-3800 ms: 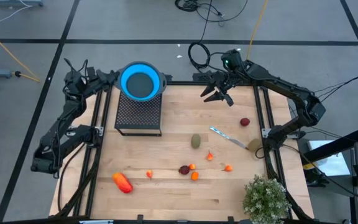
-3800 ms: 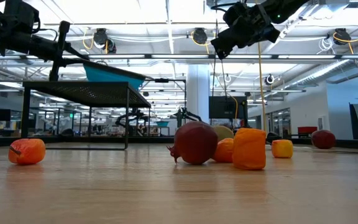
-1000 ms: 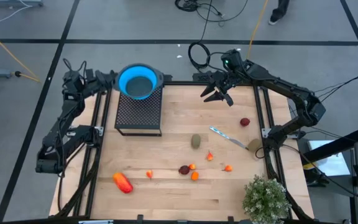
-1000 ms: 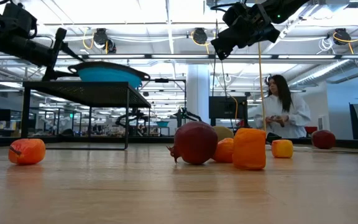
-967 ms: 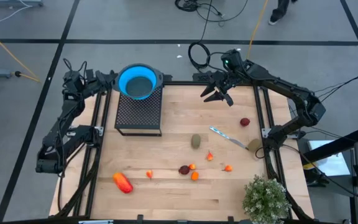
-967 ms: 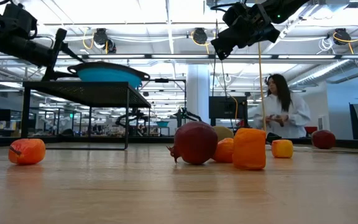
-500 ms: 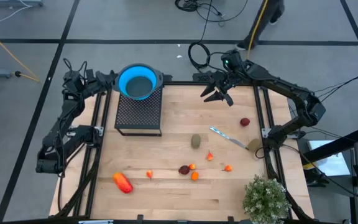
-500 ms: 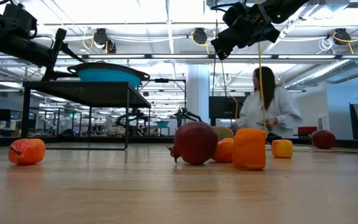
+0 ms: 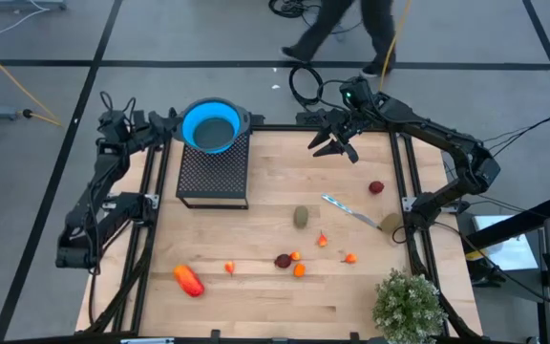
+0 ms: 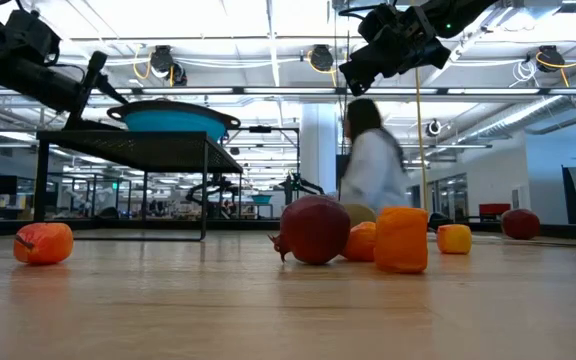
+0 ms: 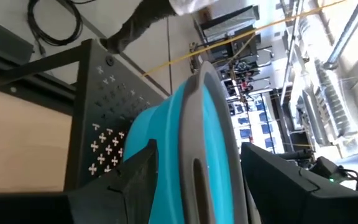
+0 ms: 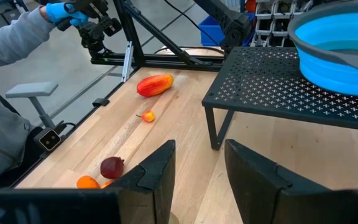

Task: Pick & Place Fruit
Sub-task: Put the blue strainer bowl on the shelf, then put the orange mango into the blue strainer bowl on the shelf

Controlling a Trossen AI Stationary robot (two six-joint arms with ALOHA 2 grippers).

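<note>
Behind the table (image 9: pixel 256 287) a person (image 10: pixel 368 165) walks by. Your left gripper (image 11: pixel 194 180) is part open around the rim of the blue bowl (image 9: pixel 215 125) on the black rack (image 9: pixel 213 177). Your right gripper (image 9: pixel 335 146), spread a little, hangs beside that rack, fruit (image 9: pixel 300 217) lying nearby.

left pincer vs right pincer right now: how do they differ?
The left pincer is part open around the rim of the blue bowl, which sits on the black perforated stand; the right pincer holds nothing, its fingers apart. The left one is at the table's far-left corner by the stand; the right one hangs in the air over the far edge, well clear of the fruit. Both are at the table's far side.
</note>
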